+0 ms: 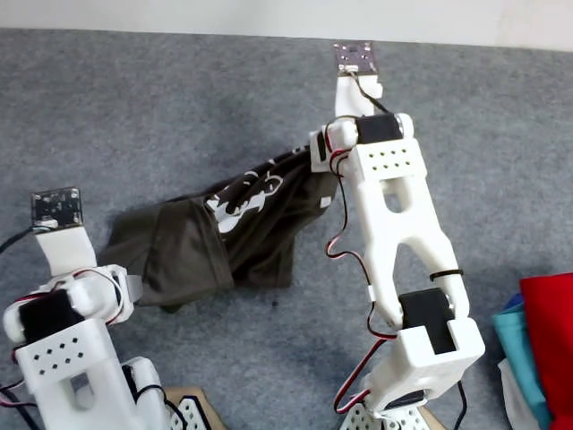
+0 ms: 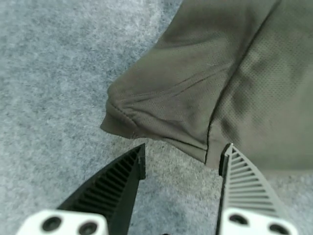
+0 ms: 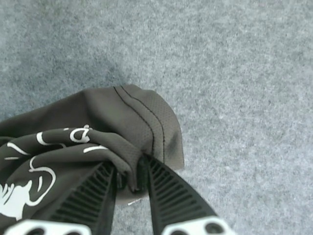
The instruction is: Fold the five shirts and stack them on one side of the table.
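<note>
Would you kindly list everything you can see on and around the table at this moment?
Dark shirt: one, dark olive-brown with white print, bunched mid-table.
Red garment: one, red, in a pile at the high view's right edge.
Teal garment: one, teal, same pile, partly covered by the red.
White garment: one, white, same pile.
Table: one, grey.
Left gripper: one, black fingers, open, at a hem of the shirt.
Right gripper: one, black fingers, shut on a fold of the shirt.

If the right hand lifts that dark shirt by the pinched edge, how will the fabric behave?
Likely floppy: the dark shirt bunches into folds where the right hand pinches it. Probably light, as the weave looks thin. The rest would likely sag and drag.
</note>
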You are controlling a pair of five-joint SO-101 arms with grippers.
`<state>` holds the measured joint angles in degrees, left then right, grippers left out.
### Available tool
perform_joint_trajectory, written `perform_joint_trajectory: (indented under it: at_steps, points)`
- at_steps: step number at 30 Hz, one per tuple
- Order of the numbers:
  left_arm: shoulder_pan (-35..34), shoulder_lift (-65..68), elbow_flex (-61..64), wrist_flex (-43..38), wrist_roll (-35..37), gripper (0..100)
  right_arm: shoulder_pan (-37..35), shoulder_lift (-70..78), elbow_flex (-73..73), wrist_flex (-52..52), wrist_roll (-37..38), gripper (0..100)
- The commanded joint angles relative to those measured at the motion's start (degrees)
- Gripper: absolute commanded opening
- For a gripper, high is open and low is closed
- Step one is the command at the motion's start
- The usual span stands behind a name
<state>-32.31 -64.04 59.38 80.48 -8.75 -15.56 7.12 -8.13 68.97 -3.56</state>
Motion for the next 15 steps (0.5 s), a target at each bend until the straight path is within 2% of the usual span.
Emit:
perform_joint_trajectory:
  at_steps: [1,7,13,15]
  points:
    - [1.5,-0.3,3.0,-4.9,-0.6,26,-0.6,-0.4,0.6,0.6,-0.1,0.6]
    - [7.4,-0.2,10.2,-12.1,-0.6,25,-0.6,-0.5,2.2,0.2,0.0,0.6]
    - [8.3,-0.2,14.9,-22.1,-0.3,0,-0.6,-0.5,2.3,0.2,0.0,0.6]
    - [8.1,-0.2,15.7,-23.6,-0.3,3,-0.6,-0.5,2.3,0.2,0.0,0.6]
